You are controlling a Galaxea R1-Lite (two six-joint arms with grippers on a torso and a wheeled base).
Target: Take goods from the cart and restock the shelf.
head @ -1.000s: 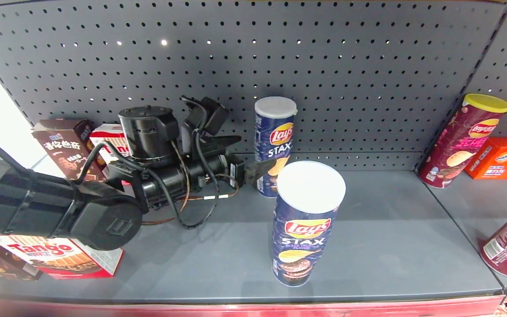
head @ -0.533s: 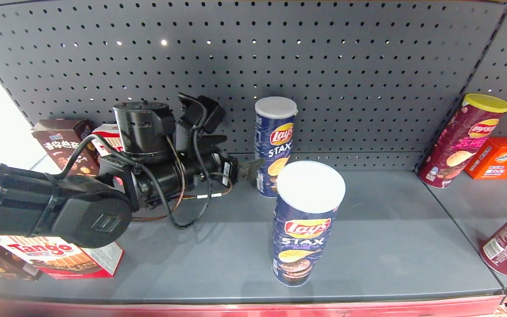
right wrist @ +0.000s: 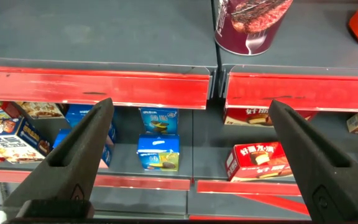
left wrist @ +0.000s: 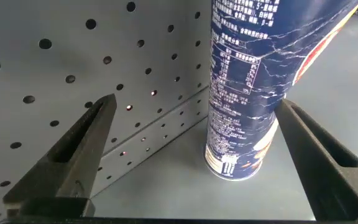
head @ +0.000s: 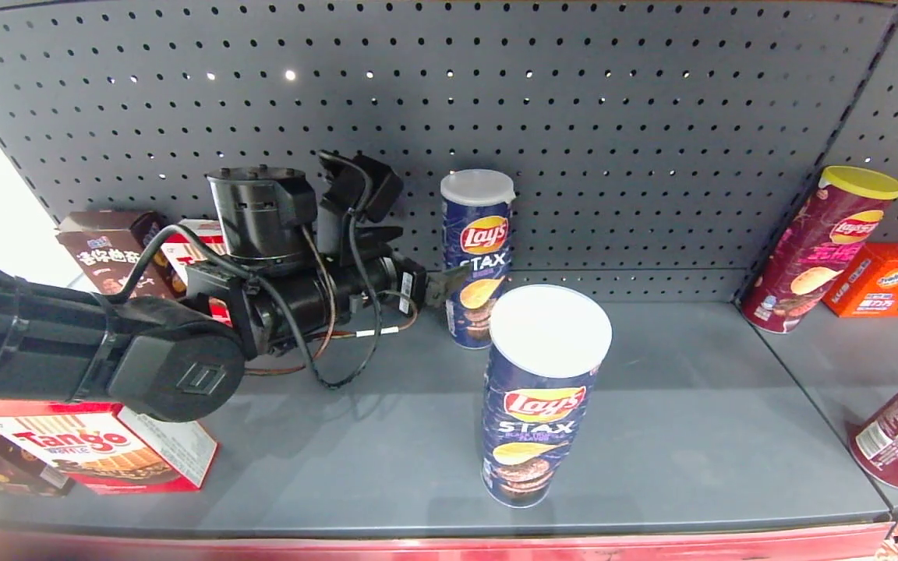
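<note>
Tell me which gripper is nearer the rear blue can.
Left. The left gripper is open beside the rear blue can; the right gripper is in front of the shelf's red edge.

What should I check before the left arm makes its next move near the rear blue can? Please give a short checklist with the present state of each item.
1. Left gripper open: ok, its fingers are wide apart.
2. Rear blue can upright near the pegboard: ok.
3. Left gripper clear of the rear blue can: cannot tell; one fingertip is very close to its side.
4. Front blue can upright: ok.
5. Bare shelf to the right of both cans: ok.
6. Right gripper empty: ok, open with nothing between its fingers.
</note>
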